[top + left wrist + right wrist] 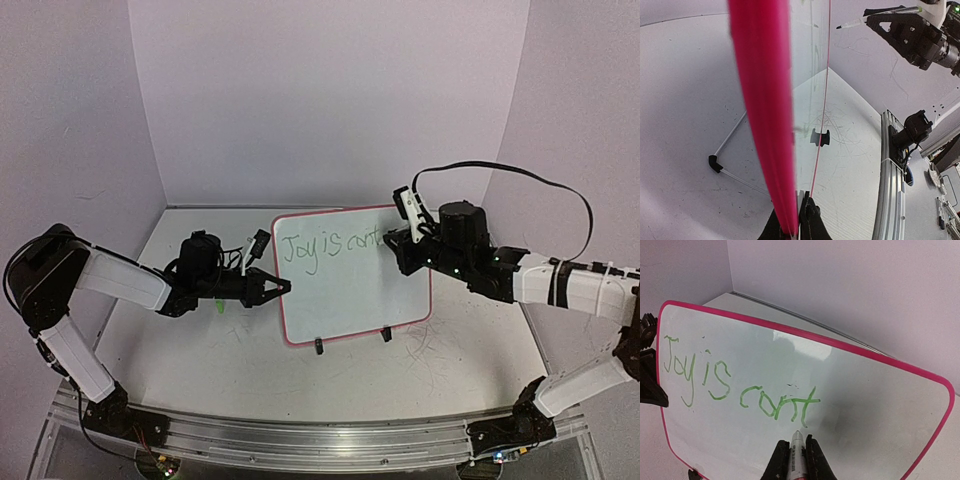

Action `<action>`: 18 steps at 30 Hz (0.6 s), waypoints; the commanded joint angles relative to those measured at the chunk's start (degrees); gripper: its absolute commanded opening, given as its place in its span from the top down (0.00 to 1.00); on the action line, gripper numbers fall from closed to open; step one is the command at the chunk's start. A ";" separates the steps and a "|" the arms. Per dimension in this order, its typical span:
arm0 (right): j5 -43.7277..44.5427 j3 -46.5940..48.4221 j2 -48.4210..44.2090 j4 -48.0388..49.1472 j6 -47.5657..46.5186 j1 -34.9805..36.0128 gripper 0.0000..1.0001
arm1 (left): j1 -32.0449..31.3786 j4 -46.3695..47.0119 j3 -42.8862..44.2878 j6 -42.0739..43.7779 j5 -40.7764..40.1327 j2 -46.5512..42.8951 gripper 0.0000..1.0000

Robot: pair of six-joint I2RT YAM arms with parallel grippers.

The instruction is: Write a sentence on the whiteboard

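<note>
The whiteboard (pixel 350 300), white with a pink rim, stands tilted on its white wire stand at mid table. Green handwriting, the sentence (pixel 325 247), reads "Joy is cont" along its upper part. My left gripper (pixel 283 288) is shut on the board's left edge; the left wrist view shows that pink rim (pixel 762 110) edge-on between my left gripper's (pixel 799 215) jaws. My right gripper (pixel 400 245) is shut on a white marker (pixel 796 455). The tip sits just below the last "t" of the sentence (pixel 740 385) on the whiteboard (pixel 870 405); whether it touches I cannot tell.
Two black stand feet (pixel 319 346) (pixel 386 335) rest on the scratched white tabletop. Lavender walls close in the back and both sides. An aluminium rail (pixel 300 435) with the arm bases runs along the near edge.
</note>
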 commanded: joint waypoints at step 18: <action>-4.32 2.08 -0.15 2.49 -0.60 -0.07 1.00 | 1.31 -5.40 -1.13 2.31 -19.03 -0.55 1.00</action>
